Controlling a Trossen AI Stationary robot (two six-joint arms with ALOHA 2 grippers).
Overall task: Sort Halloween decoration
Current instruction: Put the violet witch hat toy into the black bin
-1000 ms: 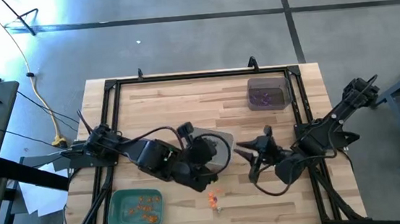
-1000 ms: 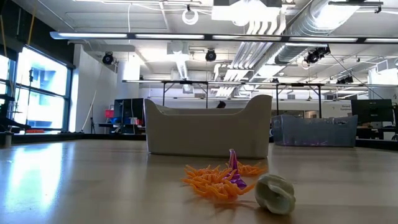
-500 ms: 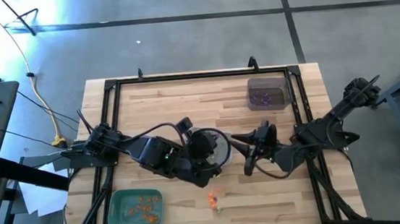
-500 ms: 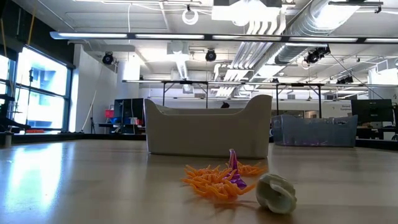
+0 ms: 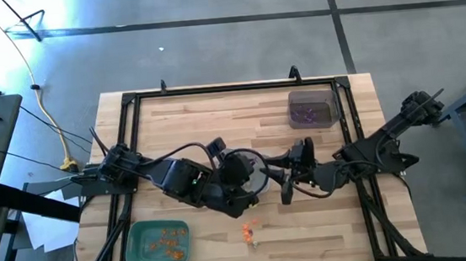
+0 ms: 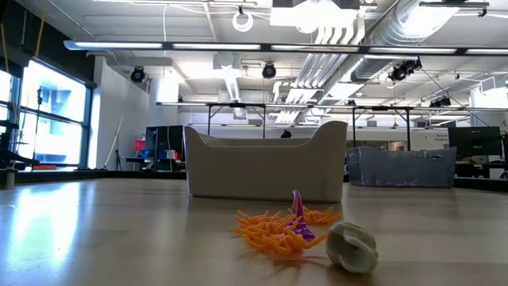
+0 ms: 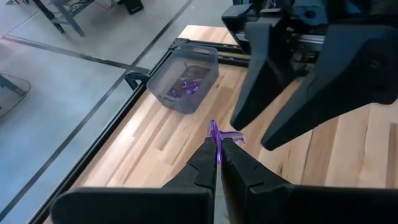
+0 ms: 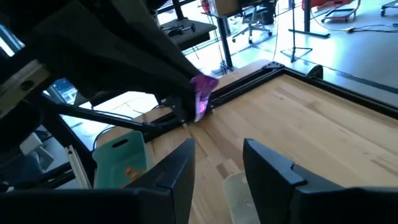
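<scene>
Pale butcher-block wooden counter (image 5: 190, 117), planks running lengthwise, bounded by a black metal frame. Left claw (image 7: 217, 151): two dark, tapered matte fingers pressed together on a thin purple plastic trinket (image 7: 215, 134), whose stem rises between the tips and ends in a small side prong. In the high view this left claw (image 5: 250, 184) sits near the counter's middle, above a pale rectangular bin (image 5: 253, 167) that the arm largely hides. Right claw (image 8: 217, 163): fingers held apart, blunt and dark with a smooth sheen, directly facing the left claw; the purple trinket (image 8: 203, 93) lies just ahead of the gap between them, not touched by them. In the high view the right claw (image 5: 292, 174) stands just beside the left one.

Remaining trinkets: a tangle of spiky orange plastic pieces (image 6: 274, 229) with one purple piece (image 6: 298, 216) standing in it, and a rounded, glossy whitish-beige piece (image 6: 352, 246) touching or just beside the heap; all lie loose on the counter near its front edge (image 5: 248, 230), apart from both claws. A translucent grey rectangular tray (image 5: 312, 107) at the far right holds purple pieces. A green rectangular tray (image 5: 139, 255) at the front left holds orange pieces (image 5: 170, 237). A beige, smooth-walled plastic bin (image 6: 265, 167) stands behind the heap in the low view.
</scene>
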